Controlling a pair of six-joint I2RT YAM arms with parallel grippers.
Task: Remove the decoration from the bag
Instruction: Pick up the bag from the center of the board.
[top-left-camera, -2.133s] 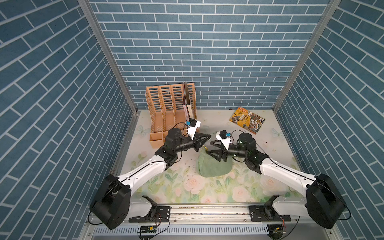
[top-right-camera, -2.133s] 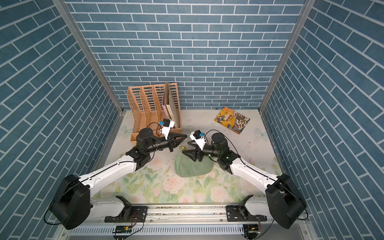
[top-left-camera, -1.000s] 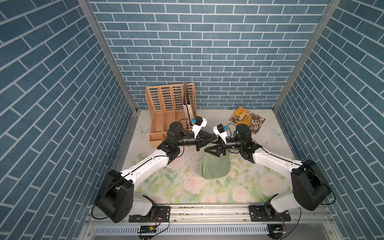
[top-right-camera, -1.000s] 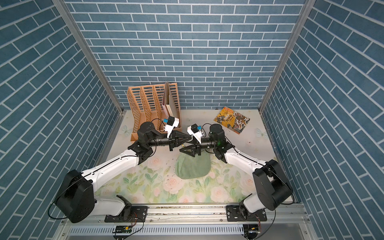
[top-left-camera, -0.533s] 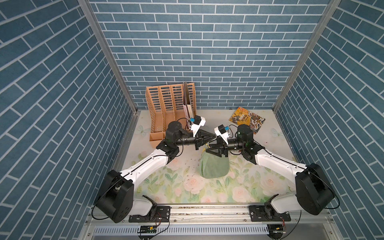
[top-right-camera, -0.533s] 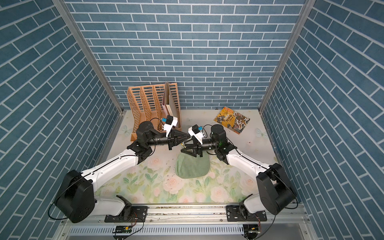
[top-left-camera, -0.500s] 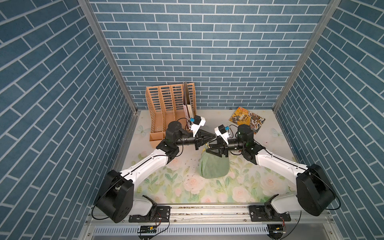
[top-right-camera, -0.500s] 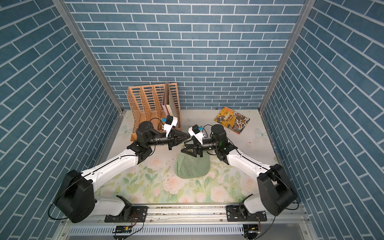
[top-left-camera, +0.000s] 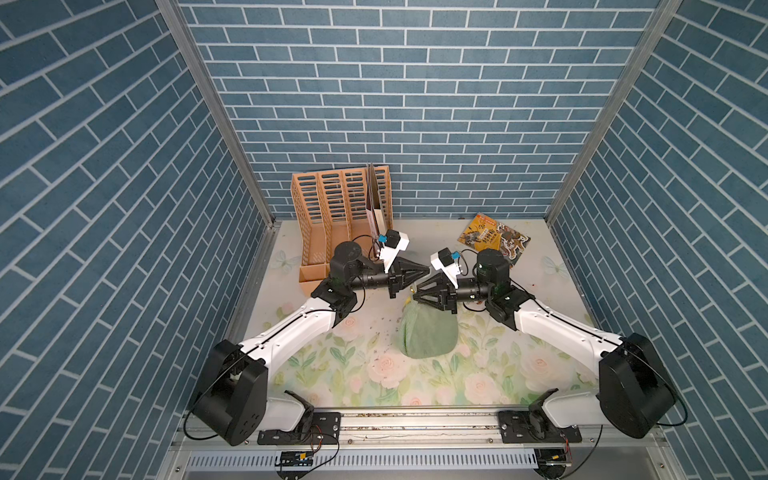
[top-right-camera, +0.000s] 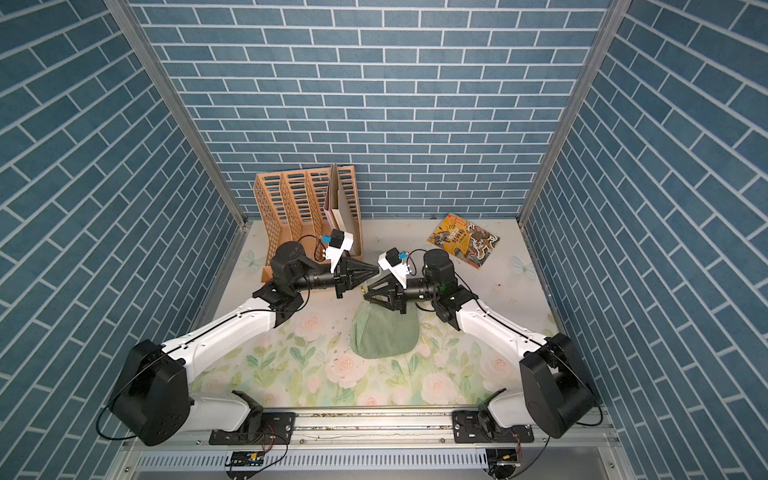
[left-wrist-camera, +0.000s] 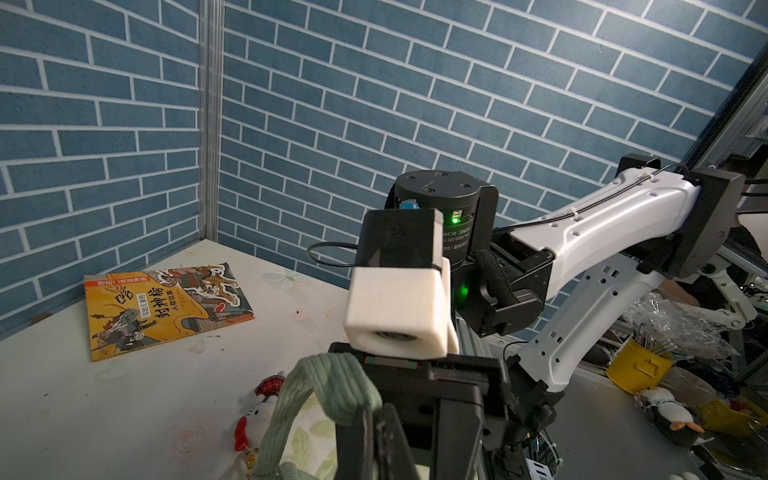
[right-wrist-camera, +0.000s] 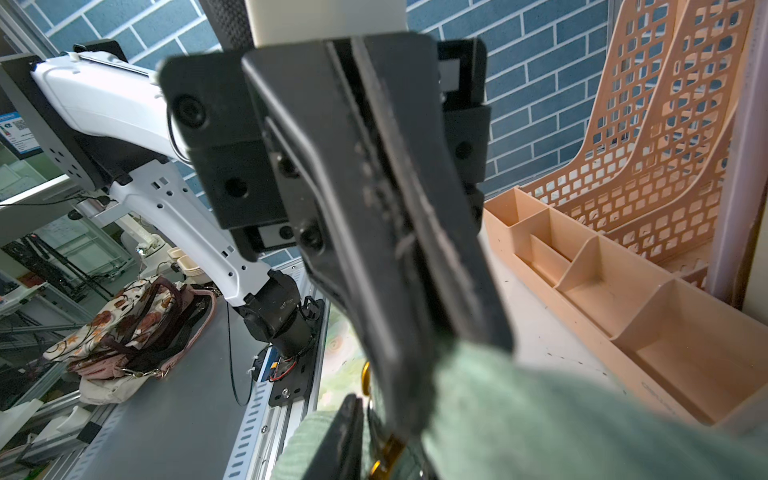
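Fig.: L jaws shut on strap (left-wrist-camera: 332, 386). R jaws closing, nr gold clasp (right-wrist-camera: 388, 455). Bag (top-left-camera: 428, 336) sits below both; charm (left-wrist-camera: 259, 415) hangs nr R jaws. Risk: R jaws nip fabric, not charm, so bag drags.

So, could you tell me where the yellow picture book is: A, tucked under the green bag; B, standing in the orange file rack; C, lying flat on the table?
C: the book lies flat on the table by the back wall, apart from the rack and the bag.
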